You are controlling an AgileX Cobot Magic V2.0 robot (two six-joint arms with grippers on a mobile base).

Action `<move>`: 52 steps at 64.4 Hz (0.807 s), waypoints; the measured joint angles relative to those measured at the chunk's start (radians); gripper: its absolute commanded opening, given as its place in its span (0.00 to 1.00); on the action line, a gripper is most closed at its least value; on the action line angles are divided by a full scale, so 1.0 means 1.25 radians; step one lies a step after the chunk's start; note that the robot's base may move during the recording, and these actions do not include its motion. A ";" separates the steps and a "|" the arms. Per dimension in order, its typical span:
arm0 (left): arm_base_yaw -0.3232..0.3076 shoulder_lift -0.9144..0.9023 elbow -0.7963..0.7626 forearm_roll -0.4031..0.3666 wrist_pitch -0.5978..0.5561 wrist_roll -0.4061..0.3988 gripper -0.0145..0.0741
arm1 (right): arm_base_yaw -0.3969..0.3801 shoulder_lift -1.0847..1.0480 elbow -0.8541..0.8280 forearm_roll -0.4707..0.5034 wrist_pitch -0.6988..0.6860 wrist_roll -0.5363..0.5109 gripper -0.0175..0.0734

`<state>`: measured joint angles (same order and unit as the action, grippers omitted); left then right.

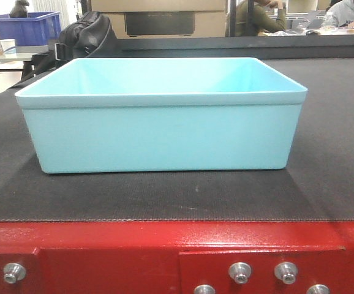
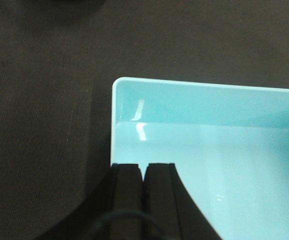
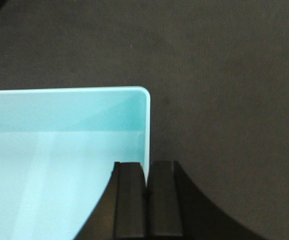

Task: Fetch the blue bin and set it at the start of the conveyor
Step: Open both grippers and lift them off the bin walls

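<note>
the dark grey belt of the conveyor start fills the lower scene, its red frame with silver bolt heads nearest the camera. just behind that frame, resting flat on the belt, sits the blue bin, upright and empty.

from both wrist views, the left gripper and the right gripper each have their jaws pressed together over a side wall of the bin, near a corner, but each is empty and held clear above the thin rim. neither arm shows in the front view.

judging by this, the placing step is done; the bin is already released and both grippers are clear of it.

beyond the bin stand a black bag, a dark blue crate and seated people.
</note>
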<state>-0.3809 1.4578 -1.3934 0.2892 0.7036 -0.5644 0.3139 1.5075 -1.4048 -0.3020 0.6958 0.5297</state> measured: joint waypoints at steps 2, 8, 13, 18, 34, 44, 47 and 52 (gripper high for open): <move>0.000 -0.014 0.000 -0.023 0.000 0.030 0.04 | 0.000 -0.014 0.000 0.000 0.000 -0.025 0.01; 0.000 -0.045 0.008 -0.112 -0.017 0.135 0.04 | 0.000 -0.049 0.009 0.000 -0.033 -0.091 0.01; 0.000 -0.071 0.031 -0.223 -0.049 0.263 0.04 | 0.000 -0.082 0.042 0.001 -0.093 -0.138 0.01; 0.000 -0.094 0.057 -0.337 -0.081 0.398 0.04 | 0.000 -0.119 0.090 0.003 -0.156 -0.163 0.01; 0.000 -0.158 0.197 -0.514 -0.218 0.569 0.04 | 0.000 -0.278 0.327 0.004 -0.364 -0.179 0.01; 0.000 -0.231 0.348 -0.561 -0.364 0.576 0.04 | 0.000 -0.376 0.453 0.005 -0.390 -0.180 0.01; 0.000 -0.266 0.399 -0.569 -0.404 0.577 0.04 | 0.000 -0.414 0.480 0.006 -0.399 -0.180 0.01; 0.000 -0.326 0.469 -0.574 -0.446 0.577 0.04 | 0.000 -0.474 0.519 0.007 -0.410 -0.180 0.01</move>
<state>-0.3809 1.0502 -0.8077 -0.4284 0.1467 0.1571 0.3139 0.9144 -0.7559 -0.2930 0.1836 0.3043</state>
